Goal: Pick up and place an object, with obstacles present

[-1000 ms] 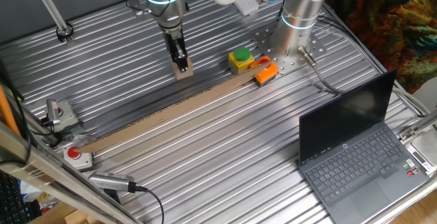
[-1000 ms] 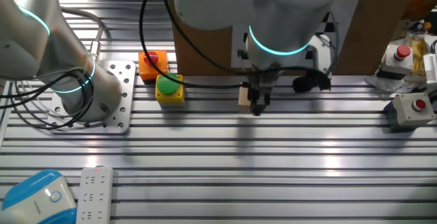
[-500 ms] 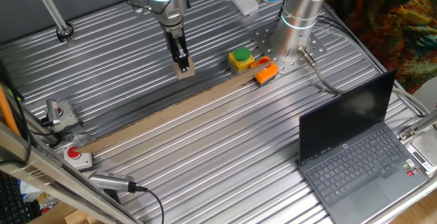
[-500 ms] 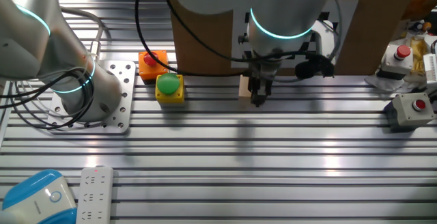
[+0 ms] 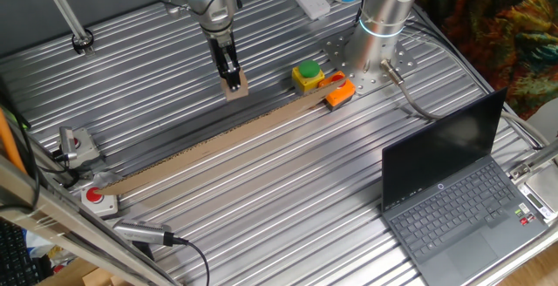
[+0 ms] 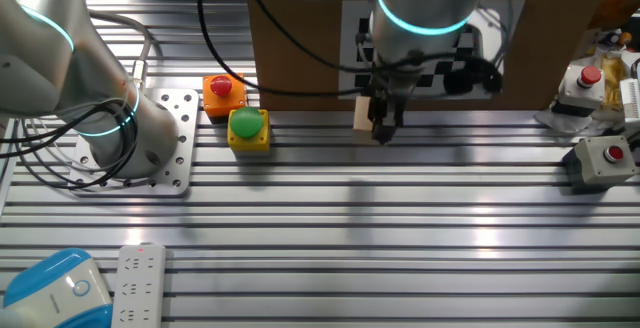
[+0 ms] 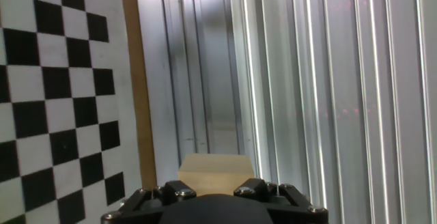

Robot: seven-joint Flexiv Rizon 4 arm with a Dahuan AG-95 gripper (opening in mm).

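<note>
Tan-brown block [image 5: 235,86] sat pinched between the gripper [image 5: 232,81] fingers, above the ribbed table [image 5: 261,190], near the long cardboard strip [image 5: 218,146].

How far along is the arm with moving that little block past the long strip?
The pick looks done: the gripper is shut on the block, and it is clear of the table. It sits on the far side of the long strip. Carrying it on and setting it down are left.

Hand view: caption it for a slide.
Gripper holds the tan block above the ribbed metal table, beside a checkerboard panel.
</note>
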